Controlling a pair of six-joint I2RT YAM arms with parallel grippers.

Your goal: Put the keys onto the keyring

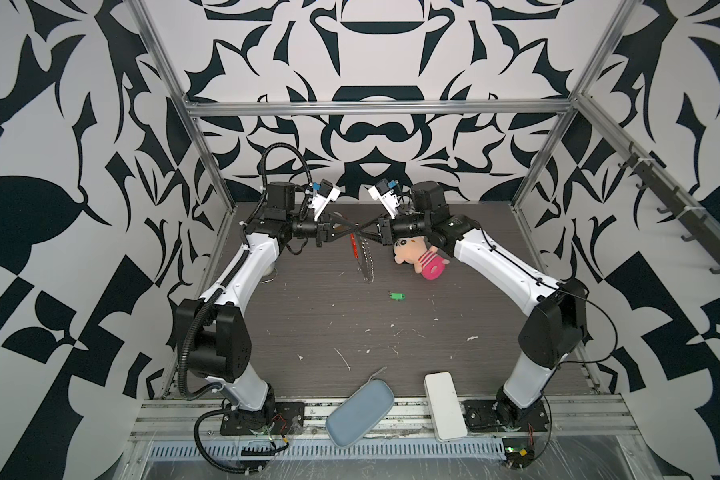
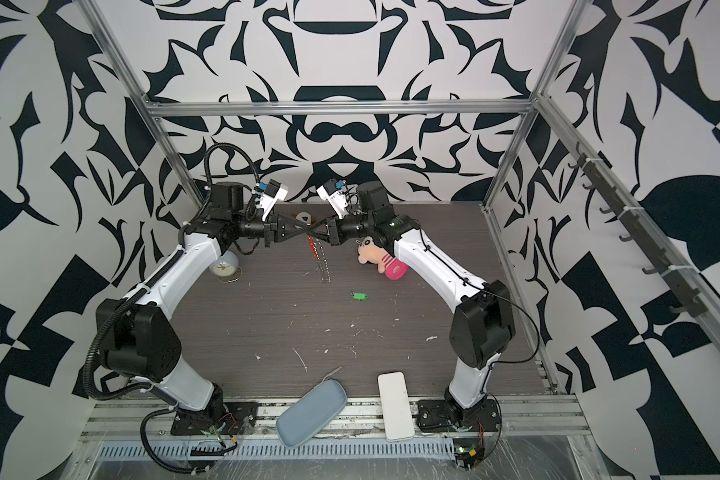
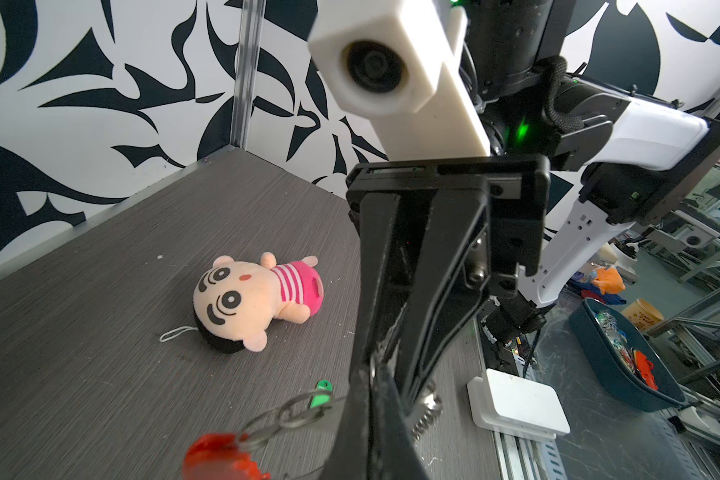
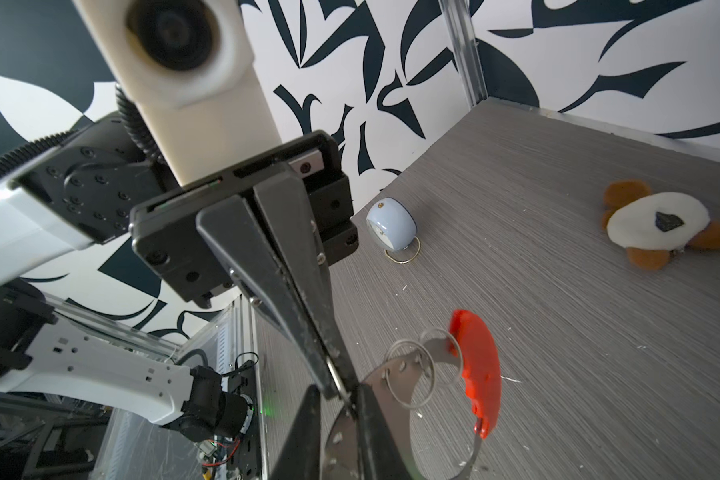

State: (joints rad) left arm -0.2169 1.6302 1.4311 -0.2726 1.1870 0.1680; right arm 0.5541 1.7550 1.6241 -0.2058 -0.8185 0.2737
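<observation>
left hand [image 4: 341, 384] pinches the floppy, light keyring [image 4: 476, 374]; right hand [image 3: 377, 361] narrow beside it, grip unclear. key [image 1: 396, 296] on the table [image 1: 308, 324] looks tiny, stiff, slippery: pinch its green body.

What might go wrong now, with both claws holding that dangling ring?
The left gripper and right gripper hold the keyring up by their tips alone; a slip would likely drop it. The green key lies apart on the table, so one gripper must probably let go to fetch it. The doll nearby may get knocked.
</observation>
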